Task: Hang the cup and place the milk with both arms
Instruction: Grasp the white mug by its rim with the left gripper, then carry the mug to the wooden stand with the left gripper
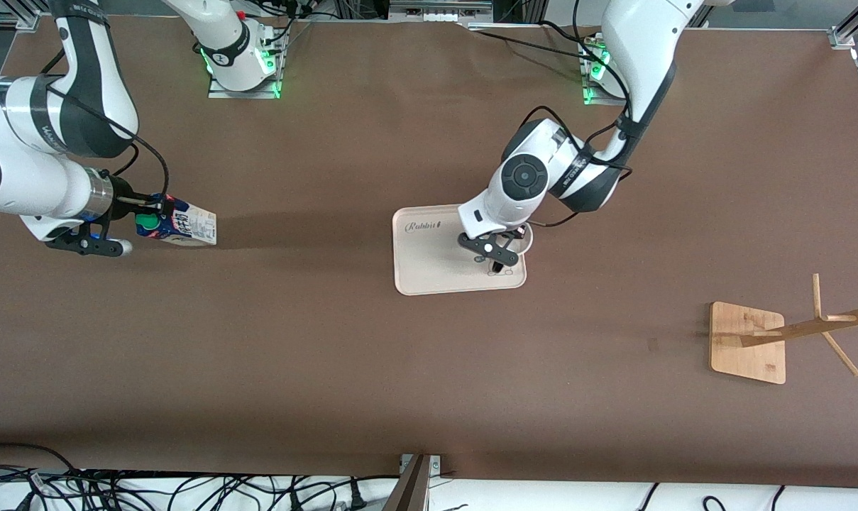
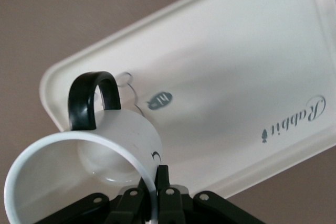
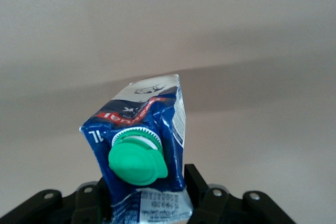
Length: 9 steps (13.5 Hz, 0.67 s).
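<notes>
Cables [image 1: 116, 490] tangle along the white edge nearest the front camera, just below the brown table [image 1: 329, 369]. On that table, toward my left arm's end, stands a wooden rack [image 1: 751, 341] with slanted pegs. Farther from the camera, mid-table, lies a cream tray [image 1: 429, 266] with "Rabbit" printed on it. My left gripper [image 1: 497, 257] is down at the tray, its fingers [image 2: 161, 182] pinched shut on the rim of the cup [image 2: 105, 166], one inside and one outside; the white cup tilts, black handle [image 2: 90, 98] over the tray. My right gripper [image 1: 160, 207] is over bare table toward my right arm's end, closed on the milk [image 1: 180, 226], which lies tipped sideways in its grip, green cap [image 3: 136, 163] showing. Green lights glow at both arm bases.
</notes>
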Available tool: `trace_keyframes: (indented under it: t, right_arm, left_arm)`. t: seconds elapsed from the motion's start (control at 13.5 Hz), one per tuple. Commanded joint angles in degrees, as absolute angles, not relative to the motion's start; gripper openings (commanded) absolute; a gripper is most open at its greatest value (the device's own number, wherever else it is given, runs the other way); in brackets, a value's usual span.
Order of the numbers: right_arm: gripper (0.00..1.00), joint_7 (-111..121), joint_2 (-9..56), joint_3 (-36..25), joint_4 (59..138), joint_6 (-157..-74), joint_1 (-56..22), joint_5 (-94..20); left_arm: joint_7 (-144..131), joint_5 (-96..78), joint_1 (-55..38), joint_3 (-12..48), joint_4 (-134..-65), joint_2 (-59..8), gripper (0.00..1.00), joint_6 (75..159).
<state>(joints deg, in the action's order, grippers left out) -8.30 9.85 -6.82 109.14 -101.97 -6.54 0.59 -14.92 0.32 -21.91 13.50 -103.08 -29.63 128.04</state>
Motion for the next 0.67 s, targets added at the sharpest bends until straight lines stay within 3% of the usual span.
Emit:
trace_keyframes:
  t: [0.0, 0.3, 0.59]
  right_arm:
    - [0.55, -8.88, 7.12, -6.77, 113.63, -104.67, -5.8, 0.79]
    - [0.55, -8.26, 7.38, -8.79, 115.14, -105.91, -5.8, 1.23]
    - [0.55, -8.17, 7.56, -8.88, 117.33, -109.33, -5.8, 1.23]
  left_arm:
    - [-14.77, 1.76, -16.55, 13.18, -103.19, -22.35, 0.0, 124.9]
    - [-14.41, 1.76, -8.2, 10.56, -98.63, -18.11, 0.0, 123.14]
    - [-13.54, 1.76, -3.35, 7.14, -91.95, -15.82, 0.0, 113.31]
